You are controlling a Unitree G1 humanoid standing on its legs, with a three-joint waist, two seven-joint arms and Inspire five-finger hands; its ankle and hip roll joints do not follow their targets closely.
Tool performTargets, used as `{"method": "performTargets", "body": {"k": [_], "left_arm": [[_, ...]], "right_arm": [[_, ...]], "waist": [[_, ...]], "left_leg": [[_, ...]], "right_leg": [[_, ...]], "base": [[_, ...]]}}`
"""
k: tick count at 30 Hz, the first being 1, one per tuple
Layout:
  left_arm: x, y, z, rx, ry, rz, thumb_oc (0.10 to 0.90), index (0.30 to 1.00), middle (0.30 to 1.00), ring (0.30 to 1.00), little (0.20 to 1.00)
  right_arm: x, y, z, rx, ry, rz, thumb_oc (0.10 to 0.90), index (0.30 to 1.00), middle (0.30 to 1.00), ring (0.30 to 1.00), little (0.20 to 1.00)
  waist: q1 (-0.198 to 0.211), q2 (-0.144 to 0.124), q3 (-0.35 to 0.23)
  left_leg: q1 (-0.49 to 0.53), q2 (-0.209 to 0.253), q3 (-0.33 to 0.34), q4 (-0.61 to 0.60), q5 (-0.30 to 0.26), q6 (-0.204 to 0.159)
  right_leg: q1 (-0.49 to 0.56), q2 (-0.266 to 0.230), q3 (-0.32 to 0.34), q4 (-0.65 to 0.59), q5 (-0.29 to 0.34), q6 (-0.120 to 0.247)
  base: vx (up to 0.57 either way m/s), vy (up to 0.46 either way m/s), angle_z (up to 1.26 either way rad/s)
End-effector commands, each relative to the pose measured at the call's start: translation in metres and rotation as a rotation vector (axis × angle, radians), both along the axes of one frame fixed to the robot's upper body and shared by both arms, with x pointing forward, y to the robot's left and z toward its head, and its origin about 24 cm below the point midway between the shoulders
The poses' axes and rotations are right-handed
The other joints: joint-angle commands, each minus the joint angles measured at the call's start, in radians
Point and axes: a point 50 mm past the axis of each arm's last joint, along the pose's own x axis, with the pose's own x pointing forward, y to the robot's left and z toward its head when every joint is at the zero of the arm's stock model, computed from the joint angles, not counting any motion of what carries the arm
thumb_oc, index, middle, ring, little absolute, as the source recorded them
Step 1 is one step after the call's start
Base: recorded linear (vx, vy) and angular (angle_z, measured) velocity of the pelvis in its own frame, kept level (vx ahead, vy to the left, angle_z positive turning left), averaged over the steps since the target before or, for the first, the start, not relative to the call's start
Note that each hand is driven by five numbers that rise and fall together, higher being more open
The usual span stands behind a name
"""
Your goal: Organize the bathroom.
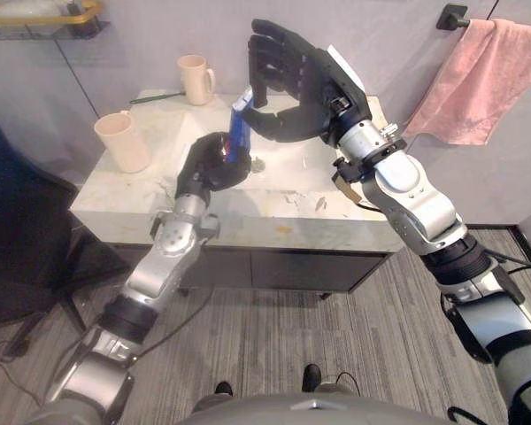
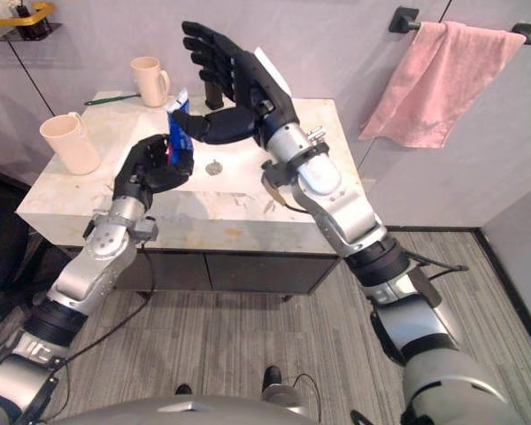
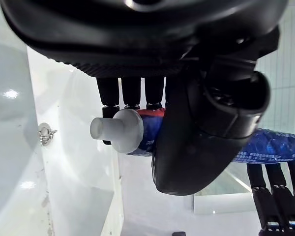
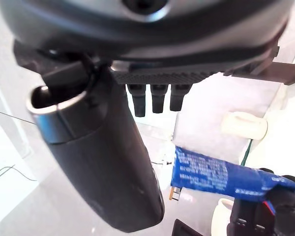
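A blue toothpaste tube (image 1: 240,124) with a white cap (image 3: 119,130) stands nearly upright over the basin of the white vanity counter (image 1: 274,208). My left hand (image 1: 208,168) is shut on its lower end, cap downward. My right hand (image 1: 301,75) hovers just behind and above the tube's flat end, fingers straight and spread, with the thumb reaching toward the tube. In the right wrist view the tube (image 4: 216,174) lies past the thumb, apart from the fingers.
Two cream mugs stand on the counter, one at the left edge (image 1: 124,142) and one at the back (image 1: 196,78), with a green toothbrush (image 1: 155,97) between them. A pink towel (image 1: 482,84) hangs on the right wall bar. A wire shelf (image 1: 44,18) hangs at the upper left.
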Motion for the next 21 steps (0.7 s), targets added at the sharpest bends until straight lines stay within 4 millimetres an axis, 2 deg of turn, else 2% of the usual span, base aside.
{"method": "performTargets", "body": {"k": [1, 11, 21], "left_arm": [[0.001, -0.001, 0.064, -0.046, -0.357, -0.012, 0.4, 0.3, 0.3, 0.3, 0.3], [0.001, -0.006, 0.07, -0.062, -0.394, -0.025, 0.4, 0.3, 0.3, 0.3, 0.3], [-0.001, -0.012, 0.073, -0.078, -0.403, -0.054, 0.4, 0.3, 0.3, 0.3, 0.3]], "right_arm": [[-0.013, 0.002, 0.044, 0.067, -0.182, 0.049, 0.8, 0.9, 0.9, 0.9, 0.9], [-0.009, 0.02, 0.025, 0.034, -0.087, 0.117, 0.8, 0.9, 0.9, 0.9, 0.9], [-0.008, 0.024, 0.022, 0.041, -0.067, 0.117, 0.8, 0.9, 0.9, 0.9, 0.9]], "waist": [[-0.003, -0.008, -0.086], [0.0, -0.008, -0.085], [0.005, -0.007, -0.085]], "left_leg": [[-0.017, -0.064, 0.054, 0.056, -0.065, 0.058], [-0.014, -0.064, 0.052, 0.054, -0.063, 0.059], [-0.015, -0.064, 0.048, 0.053, -0.062, 0.058]], "right_leg": [[0.018, 0.031, 0.062, 0.104, -0.192, 0.046], [0.02, 0.03, 0.05, 0.109, -0.195, 0.042], [0.022, 0.028, 0.044, 0.107, -0.195, 0.042]], "base": [[0.0, 0.0, 0.0], [0.0, 0.0, 0.0], [0.0, 0.0, 0.0]]}}
